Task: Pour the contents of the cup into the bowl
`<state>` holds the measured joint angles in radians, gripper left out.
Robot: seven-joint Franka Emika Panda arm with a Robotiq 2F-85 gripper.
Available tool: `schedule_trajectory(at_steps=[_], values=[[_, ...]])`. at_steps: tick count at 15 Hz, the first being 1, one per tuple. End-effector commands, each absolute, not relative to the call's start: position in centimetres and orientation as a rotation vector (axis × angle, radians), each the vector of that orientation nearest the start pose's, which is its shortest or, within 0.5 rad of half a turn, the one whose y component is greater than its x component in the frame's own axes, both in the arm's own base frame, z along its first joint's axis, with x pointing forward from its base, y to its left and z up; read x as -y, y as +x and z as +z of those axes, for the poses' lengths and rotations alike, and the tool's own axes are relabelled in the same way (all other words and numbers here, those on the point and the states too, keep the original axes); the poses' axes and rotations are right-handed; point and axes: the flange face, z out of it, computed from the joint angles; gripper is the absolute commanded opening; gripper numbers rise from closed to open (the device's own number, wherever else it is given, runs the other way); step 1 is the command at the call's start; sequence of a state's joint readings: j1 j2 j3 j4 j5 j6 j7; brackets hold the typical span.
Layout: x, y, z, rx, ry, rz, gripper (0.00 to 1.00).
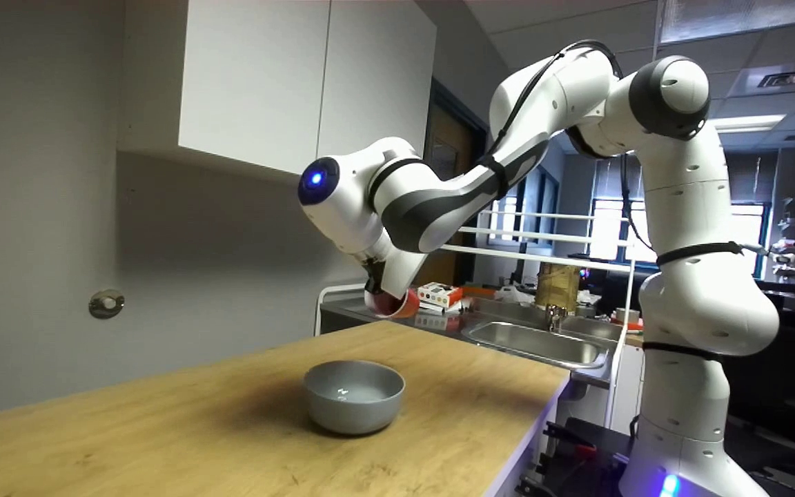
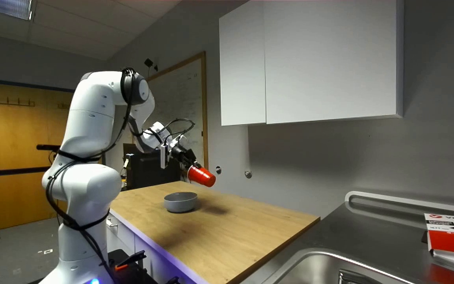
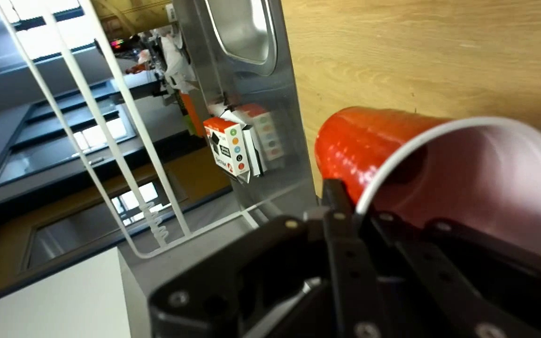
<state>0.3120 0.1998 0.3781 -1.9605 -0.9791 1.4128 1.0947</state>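
Note:
The red cup (image 1: 408, 304) is held high over the wooden counter, tipped far over onto its side. In an exterior view, the cup (image 2: 202, 176) has its white rim toward the upper left and its base toward the lower right. In the wrist view, the cup (image 3: 359, 136) shows a pale inside; I cannot tell whether it holds anything. My gripper (image 3: 359, 206) is shut on the cup's wall at the rim, one finger outside, one inside. The grey bowl (image 1: 354, 408) sits upright on the counter, lower than the cup and apart from it. The bowl (image 2: 180, 202) is out of the wrist view.
The wooden counter (image 2: 227, 232) borders a dark metal counter with a sink (image 1: 535, 343). A red and white box (image 1: 440, 295) lies by the sink. White wall cabinets (image 1: 252, 83) hang above the counter. A white rail (image 3: 134, 117) stands beyond the sink.

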Motion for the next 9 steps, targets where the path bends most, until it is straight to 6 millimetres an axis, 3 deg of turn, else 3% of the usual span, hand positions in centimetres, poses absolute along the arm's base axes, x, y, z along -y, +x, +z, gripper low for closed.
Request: schedule_trajectory(at_steps=[1, 6, 9], values=[[-29.8, 46.6, 36.9, 0.071, 1.913, 0.336, 0.04], [-33.0, 43.1, 34.4, -0.03, 1.745, 0.439, 0.04], [-32.6, 41.6, 32.6, -0.099, 1.64, 0.504, 0.04]])
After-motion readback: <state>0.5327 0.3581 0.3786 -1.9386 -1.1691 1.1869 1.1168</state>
